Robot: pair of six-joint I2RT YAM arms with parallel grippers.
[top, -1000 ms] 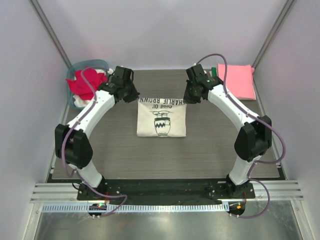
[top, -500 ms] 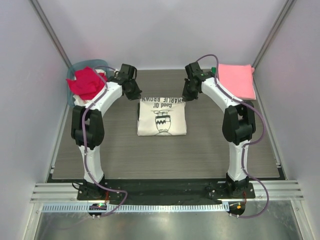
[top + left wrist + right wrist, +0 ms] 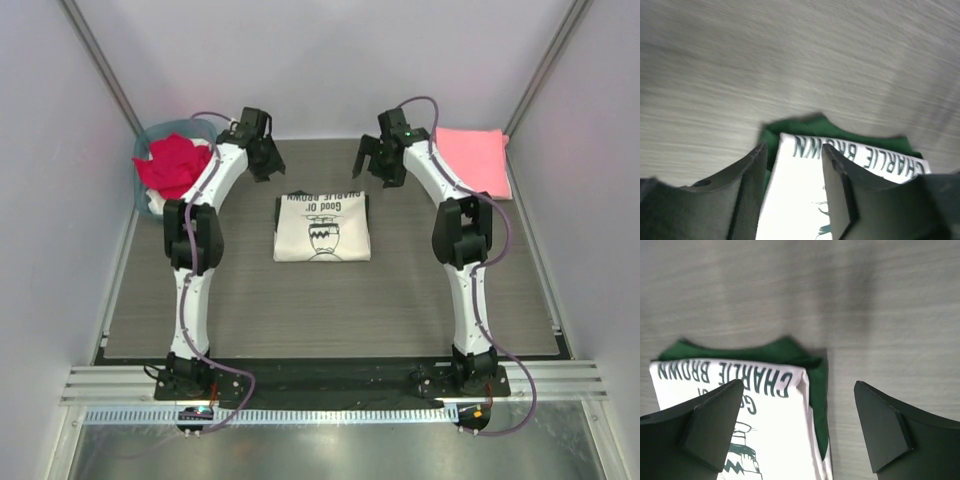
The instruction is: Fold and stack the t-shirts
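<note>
A teal basket (image 3: 205,128) with a red shirt (image 3: 172,165) sits far left, and a folded pink shirt (image 3: 475,160) lies far right. The left hand (image 3: 793,150) is partly spread and the right hand (image 3: 798,384) is spread wide. Both are empty, near the far corners of the folded cream shirt (image 3: 322,228), which lies mid-desk (image 3: 250,310). The walls are pale.

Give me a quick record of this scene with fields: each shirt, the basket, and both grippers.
cream shirt: folded, flat on the middle of the table, Charlie Brown print up, green cloth showing at its far edge
pink shirt: folded, at the table's far right corner
basket: teal, far left
red shirt: heaped unfolded in the basket
left gripper: open, empty, by the cream shirt's far left corner
right gripper: wide open, empty, by its far right corner
</note>
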